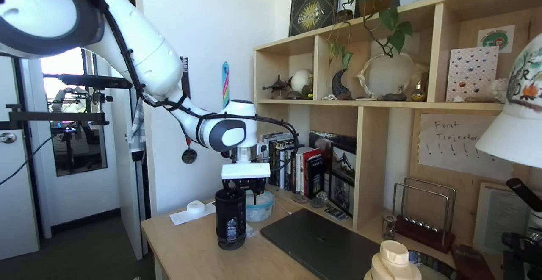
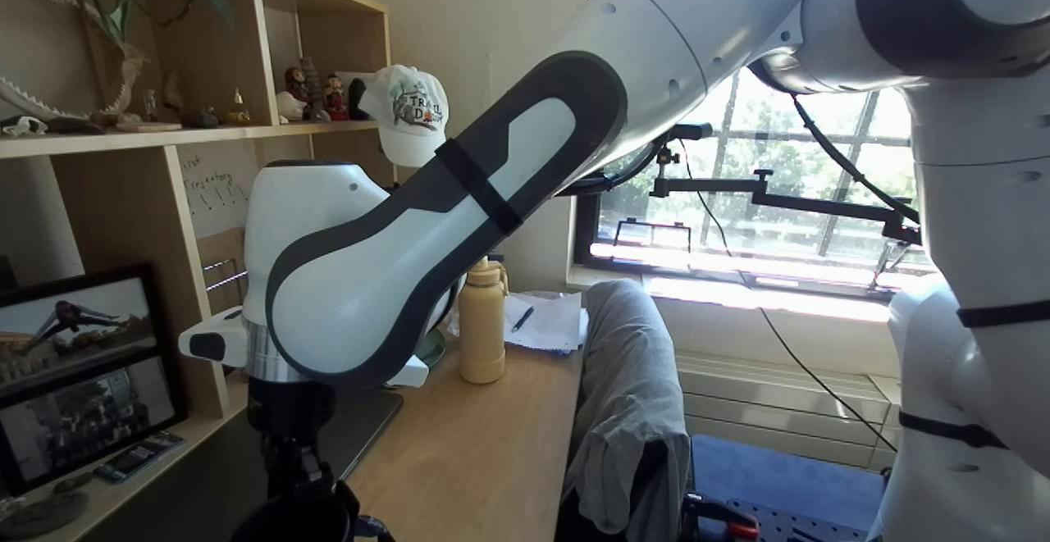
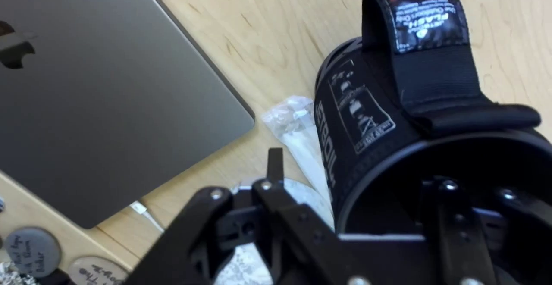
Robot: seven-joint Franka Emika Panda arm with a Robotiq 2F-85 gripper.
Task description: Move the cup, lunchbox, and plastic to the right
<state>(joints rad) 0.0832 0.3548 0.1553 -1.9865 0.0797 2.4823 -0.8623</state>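
The tall black cup stands upright on the wooden desk. In the wrist view the cup shows its label, strap and open mouth. My gripper is open, its fingers pointing down and wide apart. In the wrist view the gripper has one finger inside the cup's mouth and one outside, with a gap between the outer finger and the cup wall. The pale blue round lunchbox stands right behind the cup, partly hidden by cup and finger. The clear plastic bag lies on the desk beside the cup.
A closed dark laptop lies beside the cup. A cream bottle stands farther along the desk. A white round object sits on paper near the wall. The shelf holds books and frames. Flat stones lie on its ledge.
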